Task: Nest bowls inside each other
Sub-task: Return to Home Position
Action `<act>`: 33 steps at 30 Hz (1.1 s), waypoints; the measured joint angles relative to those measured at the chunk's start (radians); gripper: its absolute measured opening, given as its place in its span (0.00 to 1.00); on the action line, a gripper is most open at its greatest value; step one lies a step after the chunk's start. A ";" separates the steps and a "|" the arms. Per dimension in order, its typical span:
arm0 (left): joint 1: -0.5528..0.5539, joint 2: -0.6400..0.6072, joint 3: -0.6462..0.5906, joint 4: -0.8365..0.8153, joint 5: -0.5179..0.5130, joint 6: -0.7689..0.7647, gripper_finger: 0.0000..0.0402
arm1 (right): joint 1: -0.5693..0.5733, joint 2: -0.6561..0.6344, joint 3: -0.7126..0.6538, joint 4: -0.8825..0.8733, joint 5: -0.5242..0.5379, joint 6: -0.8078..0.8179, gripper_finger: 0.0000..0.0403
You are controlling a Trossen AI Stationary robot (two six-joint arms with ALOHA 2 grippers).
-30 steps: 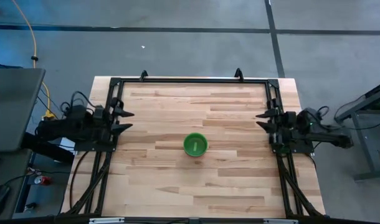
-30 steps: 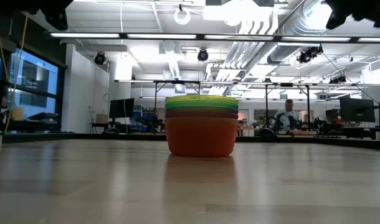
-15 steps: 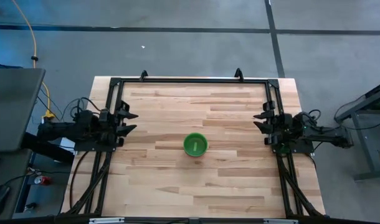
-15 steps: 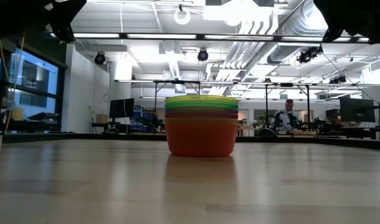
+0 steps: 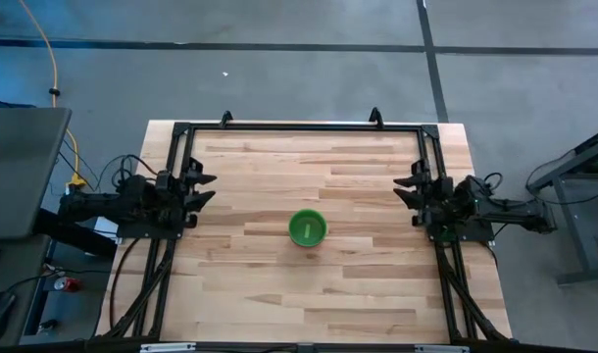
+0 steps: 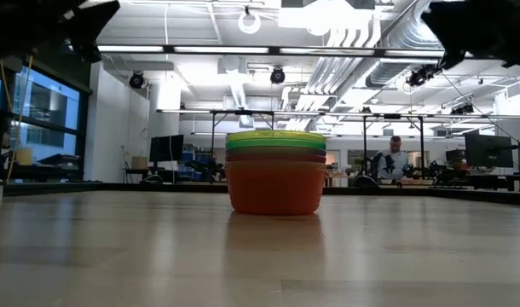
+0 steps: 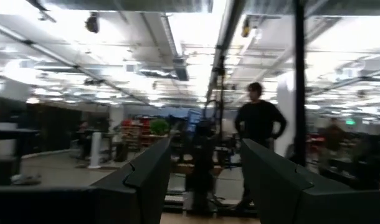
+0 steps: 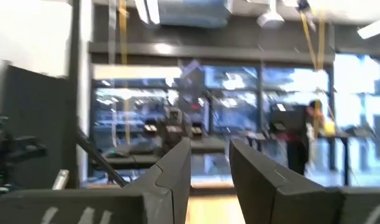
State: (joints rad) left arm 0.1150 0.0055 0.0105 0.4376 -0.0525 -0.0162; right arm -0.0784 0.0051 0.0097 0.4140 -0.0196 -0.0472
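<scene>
The bowls stand nested in one stack (image 5: 307, 228) at the table's middle, resting on the orange bowl's base (image 6: 275, 207). The low view shows orange (image 6: 275, 186) lowest, a dark reddish rim above it, then green and a yellowish rim on top. No cyan-blue bowl can be made out. From above the inside shows green. My left gripper (image 5: 203, 188) hovers open at the table's left edge. My right gripper (image 5: 404, 187) hovers open at the right edge. Both point level toward the stack and are well apart from it. The wrist views show only open fingers (image 7: 202, 180) (image 8: 210, 168) and the room.
A black frame (image 5: 299, 127) runs round the wooden table (image 5: 309, 294). Bare wood lies on all sides of the stack. Dark arm parts fill the low view's upper corners. People stand in the room behind (image 6: 395, 162) (image 7: 258, 124), away from the table.
Both grippers have crept a short way inward from the table's side edges toward the stack, staying open and level. The stack has not moved.
</scene>
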 joint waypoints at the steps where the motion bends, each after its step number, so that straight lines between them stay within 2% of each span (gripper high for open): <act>1: 0.000 0.000 0.000 -0.006 -0.023 0.000 0.46 | 0.000 0.000 0.000 -0.021 0.024 0.015 0.25; 5: 0.001 0.000 0.001 -0.176 -0.076 0.006 0.46 | 0.000 0.000 0.000 -0.104 0.109 0.083 0.25; 9: 0.000 0.000 0.001 -0.336 0.015 -0.025 0.46 | 0.000 0.000 0.000 -0.190 0.117 0.119 0.25; 13: 0.000 0.000 0.001 -0.415 0.087 -0.058 0.46 | 0.000 0.000 0.000 -0.298 0.116 0.161 0.25; 15: 0.000 0.001 0.001 -0.418 0.117 -0.059 0.46 | 0.000 0.000 -0.001 -0.345 0.100 0.174 0.25; 19: 0.000 0.001 0.001 -0.404 0.188 -0.035 0.46 | 0.000 0.001 -0.001 -0.399 0.003 0.172 0.25; 23: 0.000 0.001 0.001 -0.401 0.196 0.001 0.46 | 0.001 0.002 0.000 -0.394 -0.060 0.171 0.25; 28: 0.000 0.001 0.001 -0.401 0.195 0.019 0.46 | 0.001 0.002 0.000 -0.394 -0.062 0.175 0.25; 33: 0.000 0.001 0.001 -0.402 0.193 -0.027 0.46 | 0.001 0.002 0.000 -0.395 -0.062 0.227 0.25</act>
State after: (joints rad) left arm 0.1146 0.0063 0.0116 0.0361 0.1406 -0.0431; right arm -0.0776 0.0071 0.0101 0.0189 -0.0818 0.1798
